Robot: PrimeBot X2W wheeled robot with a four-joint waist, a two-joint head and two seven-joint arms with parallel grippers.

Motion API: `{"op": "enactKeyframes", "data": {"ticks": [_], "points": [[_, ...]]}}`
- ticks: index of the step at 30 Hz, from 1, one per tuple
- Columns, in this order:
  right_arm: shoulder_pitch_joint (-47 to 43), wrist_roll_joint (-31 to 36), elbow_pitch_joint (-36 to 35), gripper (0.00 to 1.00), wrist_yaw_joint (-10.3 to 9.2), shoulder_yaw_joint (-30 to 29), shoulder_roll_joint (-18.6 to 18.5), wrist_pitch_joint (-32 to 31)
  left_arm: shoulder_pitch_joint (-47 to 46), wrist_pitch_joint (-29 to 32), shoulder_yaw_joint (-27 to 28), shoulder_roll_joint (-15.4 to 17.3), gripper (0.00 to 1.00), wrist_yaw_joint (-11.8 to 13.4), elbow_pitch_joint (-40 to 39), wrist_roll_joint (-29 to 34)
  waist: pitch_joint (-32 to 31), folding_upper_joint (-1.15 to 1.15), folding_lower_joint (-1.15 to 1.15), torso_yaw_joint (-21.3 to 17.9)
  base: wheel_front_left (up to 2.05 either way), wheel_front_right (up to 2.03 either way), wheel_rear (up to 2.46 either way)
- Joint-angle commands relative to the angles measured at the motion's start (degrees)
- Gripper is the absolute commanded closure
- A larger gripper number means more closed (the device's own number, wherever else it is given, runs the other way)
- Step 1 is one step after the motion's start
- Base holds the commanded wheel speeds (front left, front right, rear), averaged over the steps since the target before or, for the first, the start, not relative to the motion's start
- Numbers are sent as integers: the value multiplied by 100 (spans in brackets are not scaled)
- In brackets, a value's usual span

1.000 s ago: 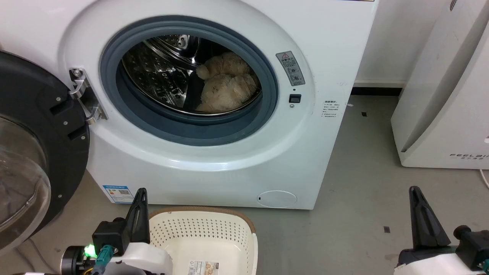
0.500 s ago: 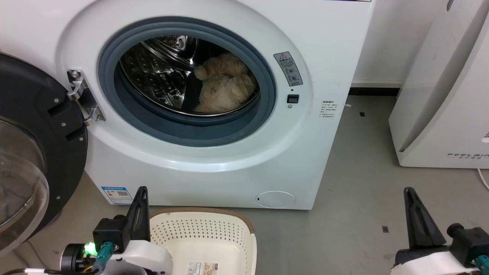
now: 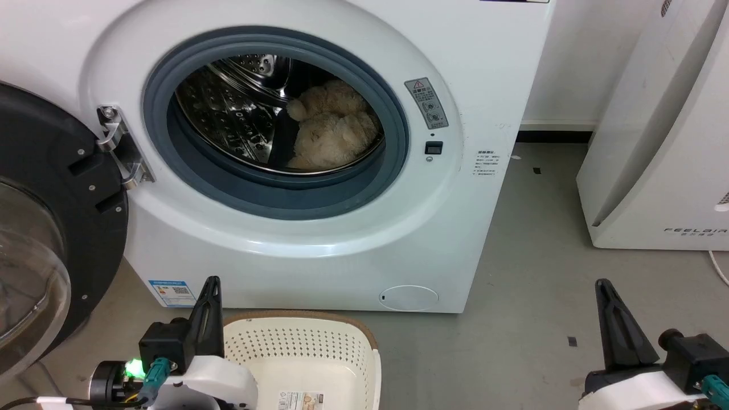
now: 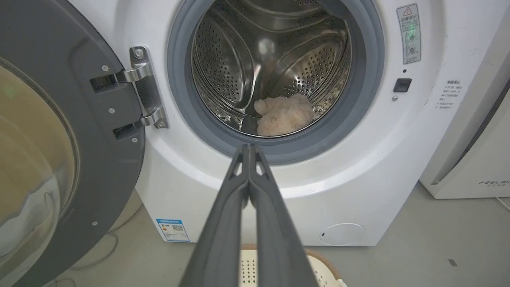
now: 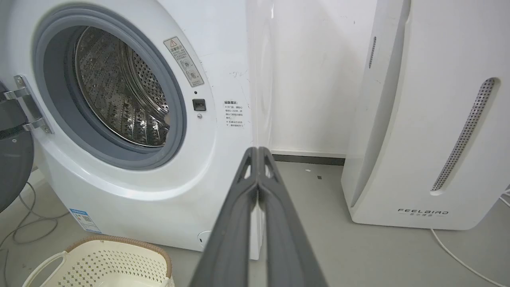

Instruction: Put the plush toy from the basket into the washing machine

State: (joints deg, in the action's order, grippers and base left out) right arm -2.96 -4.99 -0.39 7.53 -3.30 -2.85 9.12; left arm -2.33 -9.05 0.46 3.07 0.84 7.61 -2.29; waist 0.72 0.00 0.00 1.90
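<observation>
Plush toy (image 3: 329,135) lies inside the washing machine (image 3: 319,267); left tool (image 3: 212,283) and right tool (image 3: 602,285) point forward, closed, empty.

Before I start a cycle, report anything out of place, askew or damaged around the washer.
Nothing stands out. The plush toy lies inside the washing machine, clear of the gasket; the door hangs open; the basket sits upright on the floor. The left end effector and right end effector are shut, away from the porthole.

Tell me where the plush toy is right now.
The plush toy lies in the washing machine, low and right of centre in its steel drum in the head view, behind the grey gasket, beyond the basket on the floor.
</observation>
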Motion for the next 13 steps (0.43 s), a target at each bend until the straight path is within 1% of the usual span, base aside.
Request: {"op": "enactKeyframes", "data": {"ticks": [1, 13], "points": [[86, 65, 12, 100, -2, 20, -1, -43, 85, 39, -11, 1, 100, -20, -58, 44, -2, 0, 0, -5, 0, 0, 0], [120, 135, 16, 100, -2, 70, -1, -184, 109, 179, -17, -3, 100, -31, -172, 74, -13, 0, 0, -35, 0, 0, 0]]}}
